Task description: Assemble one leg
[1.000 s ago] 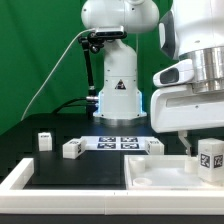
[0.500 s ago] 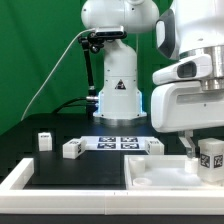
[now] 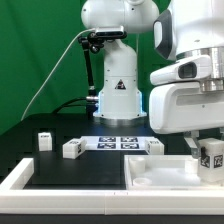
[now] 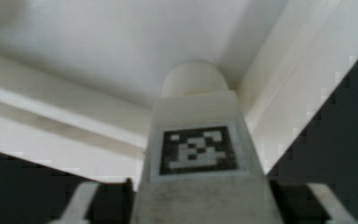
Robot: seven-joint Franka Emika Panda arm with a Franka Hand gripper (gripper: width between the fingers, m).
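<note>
My gripper [image 3: 208, 152] is closing on a leg [image 3: 211, 154], a white stubby post with a black-and-white tag, at the exterior view's right. The leg stands in a corner of the large flat white panel [image 3: 160, 176] with a raised rim. In the wrist view the leg [image 4: 199, 130] stands out between my fingers [image 4: 99, 205], its rounded tip near the panel's raised rim [image 4: 274, 75]. Three more legs lie on the black table: one at the left [image 3: 45, 140], one nearer the middle [image 3: 73, 148], one by the panel [image 3: 154, 146].
The marker board [image 3: 118, 143] lies flat behind the panel. A white frame edge [image 3: 20, 178] runs along the table's front left. The robot's base [image 3: 117, 95] stands at the back before a green backdrop.
The gripper has shifted slightly left. The loose legs have not moved.
</note>
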